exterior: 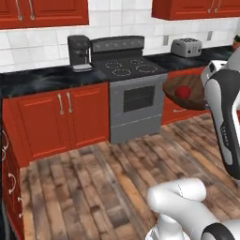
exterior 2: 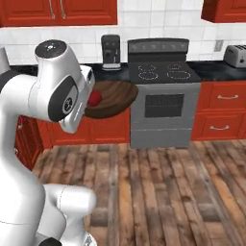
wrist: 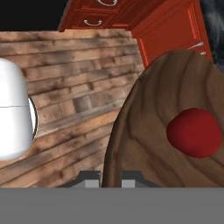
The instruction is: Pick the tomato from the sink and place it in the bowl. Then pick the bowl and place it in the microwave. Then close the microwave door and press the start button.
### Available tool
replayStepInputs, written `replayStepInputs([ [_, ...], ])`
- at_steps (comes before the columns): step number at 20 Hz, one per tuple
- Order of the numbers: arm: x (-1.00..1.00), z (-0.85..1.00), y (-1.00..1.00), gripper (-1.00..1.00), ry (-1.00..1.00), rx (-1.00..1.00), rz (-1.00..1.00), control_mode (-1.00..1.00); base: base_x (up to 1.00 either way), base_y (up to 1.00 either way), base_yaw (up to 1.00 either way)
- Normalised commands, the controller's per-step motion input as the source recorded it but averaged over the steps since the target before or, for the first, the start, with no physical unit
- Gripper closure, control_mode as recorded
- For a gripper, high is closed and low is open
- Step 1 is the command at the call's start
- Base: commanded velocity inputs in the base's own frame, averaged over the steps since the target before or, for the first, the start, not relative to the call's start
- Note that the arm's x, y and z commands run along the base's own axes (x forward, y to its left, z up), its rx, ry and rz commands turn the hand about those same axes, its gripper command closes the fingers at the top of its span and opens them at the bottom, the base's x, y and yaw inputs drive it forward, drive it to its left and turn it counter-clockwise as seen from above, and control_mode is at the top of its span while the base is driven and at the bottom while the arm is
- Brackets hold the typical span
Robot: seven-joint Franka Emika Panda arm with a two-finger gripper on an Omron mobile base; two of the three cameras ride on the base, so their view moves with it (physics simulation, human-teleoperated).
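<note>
The two-finger gripper (wrist: 110, 177) pinches the near rim of the wide, shallow, dark brown wood-grain bowl (wrist: 153, 131), jaws narrow on the edge, as the white arm carries it above the kitchen floor. The small, round, bright red tomato (wrist: 194, 132) sits inside the bowl, off-centre and away from the held rim. With the grip on one edge alone, a tilt or a sharp swing on the way to the microwave could, by the look of it, roll the tomato out or let the bowl slip from the jaws. Below lies a worn wood-plank floor (exterior: 93, 187). Beyond stand red cabinets (exterior: 61, 117) under a black counter (exterior: 42, 77), a grey stove with a dark cooktop (exterior 2: 166, 101), a black coffee maker (exterior: 79, 52), a silver toaster (exterior: 186, 47) and a white-tiled wall (exterior: 42, 42).
</note>
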Motion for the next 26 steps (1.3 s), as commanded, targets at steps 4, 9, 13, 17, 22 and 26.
replayStepInputs([
  [4, 0.00, 0.00, 0.00, 1.00, 0.00, 0.00, 0.00, 1.00, 0.66, -0.43, -0.57],
  [9, 0.00, 0.00, 0.00, 1.00, 0.00, 0.00, 0.00, 1.00, 0.46, -0.62, -0.63],
  [13, 0.00, 0.00, 0.00, 1.00, 0.00, 0.00, 0.00, 1.00, 0.25, -0.92, -0.61],
  [17, 0.00, 0.00, 0.00, 1.00, 0.00, 0.00, 0.00, 1.00, 0.08, -0.91, -0.57],
  [22, 0.00, 0.00, 0.00, 1.00, 0.00, 0.00, 0.00, 1.00, 0.10, -0.39, -0.54],
  [26, 0.00, 0.00, 0.00, 1.00, 0.00, 0.00, 0.00, 1.00, 0.22, -0.09, -0.60],
])
